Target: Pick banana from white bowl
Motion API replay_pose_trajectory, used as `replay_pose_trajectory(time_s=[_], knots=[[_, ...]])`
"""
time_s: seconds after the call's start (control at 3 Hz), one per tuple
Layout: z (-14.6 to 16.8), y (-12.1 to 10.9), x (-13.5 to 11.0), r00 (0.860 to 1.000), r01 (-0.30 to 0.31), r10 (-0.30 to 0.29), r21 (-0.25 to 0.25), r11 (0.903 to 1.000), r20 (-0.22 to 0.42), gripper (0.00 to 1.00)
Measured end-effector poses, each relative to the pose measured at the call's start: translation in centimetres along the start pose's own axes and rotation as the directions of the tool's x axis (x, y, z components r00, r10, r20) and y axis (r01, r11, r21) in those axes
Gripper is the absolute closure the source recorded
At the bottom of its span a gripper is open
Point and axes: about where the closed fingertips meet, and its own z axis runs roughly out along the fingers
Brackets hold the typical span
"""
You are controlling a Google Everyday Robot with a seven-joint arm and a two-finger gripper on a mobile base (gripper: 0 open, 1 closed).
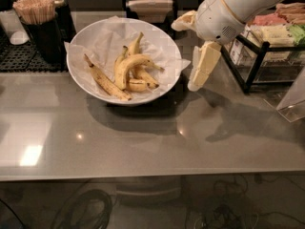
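Observation:
The white bowl (76,63), lined with crinkled white paper, stands on the grey counter left of centre. Several bananas lie in it. The plump, curved, bright yellow banana (129,64) lies on top in the middle. A long slim brown-speckled banana (106,80) lies at the front left. My gripper (185,56) hangs just right of the bowl's rim, above the counter. It is open and empty: one cream finger (204,63) points down and the other (183,22) points left over the rim.
A black holder of wooden sticks (35,11) stands at the back left on a black mat (24,56). A black wire rack with packets (267,42) stands at the right, close to my arm. A clear container (293,99) is at the right edge.

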Motion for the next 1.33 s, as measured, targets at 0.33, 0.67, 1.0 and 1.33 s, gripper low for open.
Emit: replay_pose_trajectory(time_s=[0.33,0.67,1.0,1.33], knots=[[1.6,-1.5,0.0,0.998,0.004,-0.003,-0.024,0.9997,0.062,0.00],[3.1,-4.0,-1.2,0.993,0.038,-0.033,-0.045,0.9982,0.117,0.00],[4.7,-6.2,-3.1,0.984,0.082,-0.070,-0.070,0.9942,0.161,0.00],[4.6,-6.6,-3.4,0.984,0.084,-0.073,-0.058,0.9948,0.164,0.18]])
